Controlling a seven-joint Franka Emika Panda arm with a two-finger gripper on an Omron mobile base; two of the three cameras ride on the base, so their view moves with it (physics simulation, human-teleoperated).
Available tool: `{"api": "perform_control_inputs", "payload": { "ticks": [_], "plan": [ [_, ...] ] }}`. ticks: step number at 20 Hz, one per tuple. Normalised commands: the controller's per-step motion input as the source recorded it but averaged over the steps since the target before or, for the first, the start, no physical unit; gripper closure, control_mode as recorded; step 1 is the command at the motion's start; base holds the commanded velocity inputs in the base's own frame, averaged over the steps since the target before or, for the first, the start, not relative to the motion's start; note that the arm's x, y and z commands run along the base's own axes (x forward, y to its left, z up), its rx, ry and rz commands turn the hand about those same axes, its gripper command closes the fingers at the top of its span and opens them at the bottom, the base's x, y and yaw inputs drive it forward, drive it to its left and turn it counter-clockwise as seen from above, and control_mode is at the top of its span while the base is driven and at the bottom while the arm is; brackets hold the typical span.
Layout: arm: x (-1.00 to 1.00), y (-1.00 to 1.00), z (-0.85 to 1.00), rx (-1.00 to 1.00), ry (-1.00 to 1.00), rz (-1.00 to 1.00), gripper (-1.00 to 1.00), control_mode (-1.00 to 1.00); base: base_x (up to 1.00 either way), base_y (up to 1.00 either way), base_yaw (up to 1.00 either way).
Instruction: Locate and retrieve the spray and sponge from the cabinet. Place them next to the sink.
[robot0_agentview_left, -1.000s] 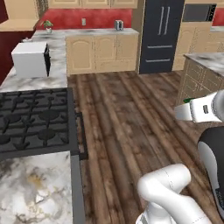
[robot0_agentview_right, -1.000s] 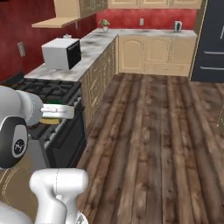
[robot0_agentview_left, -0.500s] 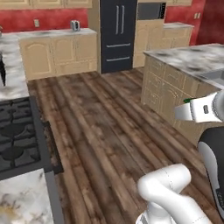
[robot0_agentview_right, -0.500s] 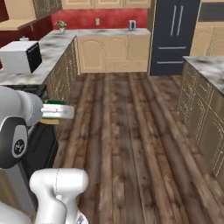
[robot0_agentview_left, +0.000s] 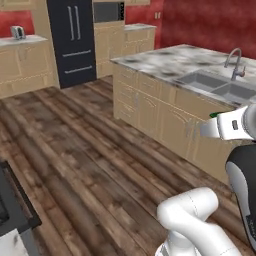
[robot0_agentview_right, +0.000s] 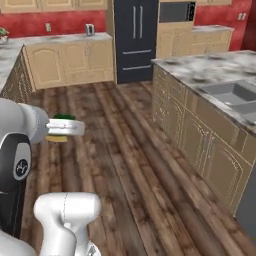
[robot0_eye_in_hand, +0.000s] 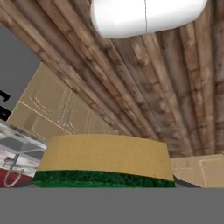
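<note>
sponge (robot0_eye_in_hand: 103, 164): it fills the lower part of the hand view, yellow layer and green layer both visible, very close to the camera. In the right base view a green and yellow sliver (robot0_agentview_right: 62, 127) sits at the tip of the arm, above the wooden floor.
end effector (robot0_agentview_right: 65, 128): clamped on the sponge, as I judge from how the pad stays at the fingers in the air with nothing under it. The fingertips themselves are hidden by the pad.
why held so: the pad is flat and light, so a grip across its thickness seems enough to carry it while the base drives. It is kept near the body, I think to avoid hitting furniture.
arm pose: folded back, with the forearm about level and the hand tucked near the shoulder. In the left base view the white wrist (robot0_agentview_left: 225, 126) points toward the island.
sink (robot0_agentview_left: 217, 86): a grey double basin in the marble tabletop (robot0_agentview_left: 165, 59) of the island, with the steel faucet (robot0_agentview_left: 234, 62) behind it. It is well apart from the sponge.
spray: I cannot say where it is.
floor (robot0_agentview_right: 125, 150): dark wooden boards between the robot and the island.
fridge (robot0_agentview_right: 135, 37): dark, at the far wall, not part of the job.
step in hand: carrying the sponge to the sink. Placing is not yet done.
</note>
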Motion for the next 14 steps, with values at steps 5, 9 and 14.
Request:
{"api": "perform_control_inputs", "payload": {
  "ticks": [5,9,14],
  "plan": [
    [0.0,0.0,0.0,0.0,0.0,0.0,1.0,1.0,0.12,-0.13,-0.41],
    [0.0,0.0,0.0,0.0,0.0,0.0,1.0,1.0,0.26,-0.09,-0.38],
    [0.0,0.0,0.0,0.0,0.0,0.0,1.0,1.0,0.33,-0.1,-0.35]
  ]
}}
